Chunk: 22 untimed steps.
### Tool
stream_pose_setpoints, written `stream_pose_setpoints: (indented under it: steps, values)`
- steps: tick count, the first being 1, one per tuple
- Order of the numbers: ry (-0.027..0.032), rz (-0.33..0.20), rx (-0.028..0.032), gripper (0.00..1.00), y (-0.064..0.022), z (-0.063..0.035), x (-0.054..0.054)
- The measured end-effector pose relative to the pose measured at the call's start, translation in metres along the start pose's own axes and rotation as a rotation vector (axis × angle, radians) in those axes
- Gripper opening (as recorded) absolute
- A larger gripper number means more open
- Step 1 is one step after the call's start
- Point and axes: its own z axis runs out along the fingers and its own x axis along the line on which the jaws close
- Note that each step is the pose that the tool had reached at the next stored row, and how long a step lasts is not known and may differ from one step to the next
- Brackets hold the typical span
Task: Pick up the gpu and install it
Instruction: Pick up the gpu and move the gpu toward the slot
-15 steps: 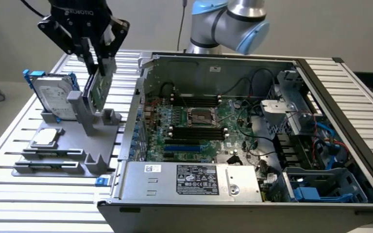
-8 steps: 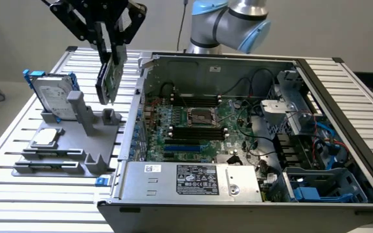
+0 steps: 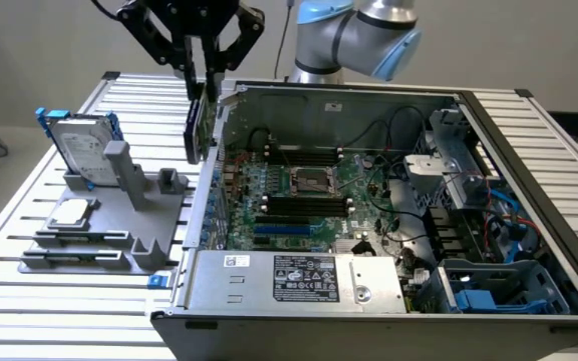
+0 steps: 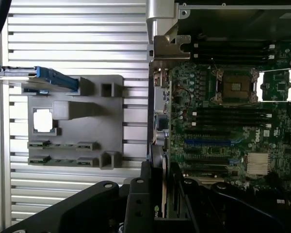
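My gripper (image 3: 205, 75) hangs high above the open computer case (image 3: 530, 150), over its wall on the exterior view's left. It is shut on the gpu (image 3: 199, 131), a thin card that hangs edge-down, its lower end level with the wall's top rim. In the wrist view the gpu (image 4: 164, 177) appears edge-on between the black fingers (image 4: 138, 204) of the gripper (image 4: 164, 206), above the motherboard's edge. The blue slots (image 3: 279, 224) on the motherboard (image 3: 309, 188) lie lower and to the exterior view's right of the card.
A grey holder (image 3: 108, 218) stands on the slatted table beside the case, carrying a silver hard drive in a blue frame (image 3: 78, 147) and a small silver processor chip (image 3: 73, 213). The power supply (image 3: 299, 278) sits at the case's near side, and cables and drive bays fill the exterior view's right.
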Motion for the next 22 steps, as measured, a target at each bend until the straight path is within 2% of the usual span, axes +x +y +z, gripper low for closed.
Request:
stream_pose_setpoints:
  steps: [5,22]
  values:
    - [0.0005,0.000,-0.0002,0.26,-0.0009,0.0029,-0.023]
    - [0.0006,0.000,0.0027,0.26,-0.0030,0.0293,-0.101]
